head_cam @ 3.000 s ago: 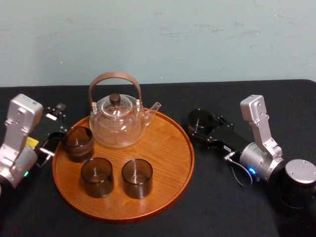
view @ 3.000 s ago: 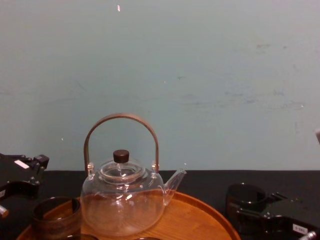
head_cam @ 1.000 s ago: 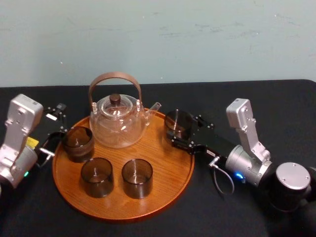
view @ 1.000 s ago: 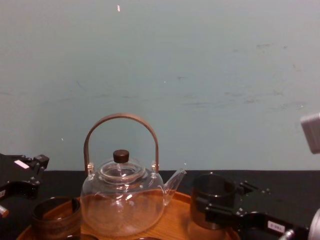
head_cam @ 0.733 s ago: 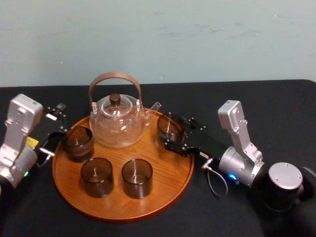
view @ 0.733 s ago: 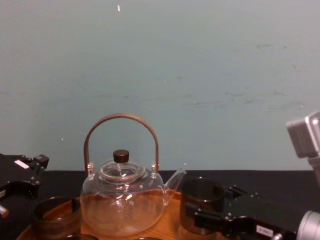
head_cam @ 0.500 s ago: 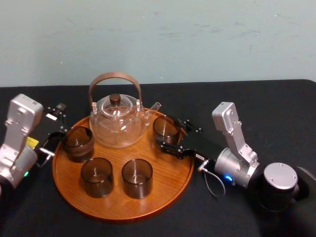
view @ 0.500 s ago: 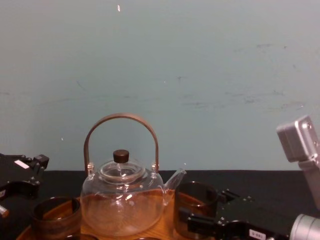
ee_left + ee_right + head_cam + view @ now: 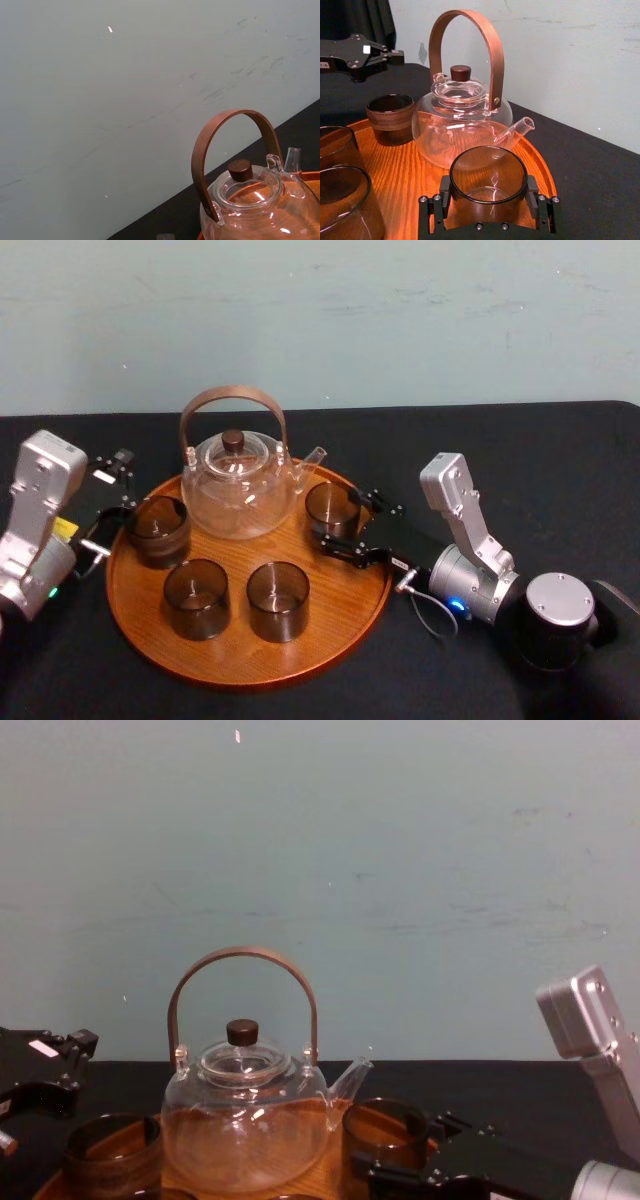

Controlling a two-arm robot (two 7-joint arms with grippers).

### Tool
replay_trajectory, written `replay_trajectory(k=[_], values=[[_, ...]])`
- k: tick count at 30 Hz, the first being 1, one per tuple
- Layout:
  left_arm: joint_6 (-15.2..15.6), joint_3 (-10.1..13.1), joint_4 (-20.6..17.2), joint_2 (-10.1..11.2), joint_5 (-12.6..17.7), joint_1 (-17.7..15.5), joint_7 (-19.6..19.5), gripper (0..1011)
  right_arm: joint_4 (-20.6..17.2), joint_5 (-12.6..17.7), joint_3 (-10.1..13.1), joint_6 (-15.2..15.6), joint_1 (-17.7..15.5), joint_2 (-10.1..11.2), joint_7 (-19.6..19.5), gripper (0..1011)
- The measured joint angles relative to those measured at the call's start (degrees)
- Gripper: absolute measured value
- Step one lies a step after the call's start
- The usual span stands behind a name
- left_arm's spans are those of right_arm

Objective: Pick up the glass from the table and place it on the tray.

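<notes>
A clear teapot (image 9: 238, 485) stands toward the surface's (image 9: 560, 450) far edge. One dark cup (image 9: 158, 530) sits left of it. Two more cups (image 9: 197, 598) (image 9: 277, 600) stand side by side nearer the near edge.

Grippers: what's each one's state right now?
Left gripper: open, empty, beside the tray.
Right gripper: shut on the glass, over the tray.
</notes>
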Motion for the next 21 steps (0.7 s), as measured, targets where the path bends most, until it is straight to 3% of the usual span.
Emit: replay_trajectory(k=[13, 18, 21], values=[[0.0, 0.0, 0.0, 0.0, 0.0, 0.0, 0.0, 0, -0.1, -0.1, 0.0, 0.1, 0.0, 0.0, -0.3, 895], [0.0, 0.0, 0.0, 0.0, 0.0, 0.0, 0.0, 0, -0.1, -0.1, 0.0, 0.1, 0.0, 0.0, -0.2, 995], [0.0, 0.0, 0.0, 0.0, 0.0, 0.0, 0.0, 0, -0.1, 0.2, 0.1, -0.1, -0.1, 0.0, 0.2, 1002]])
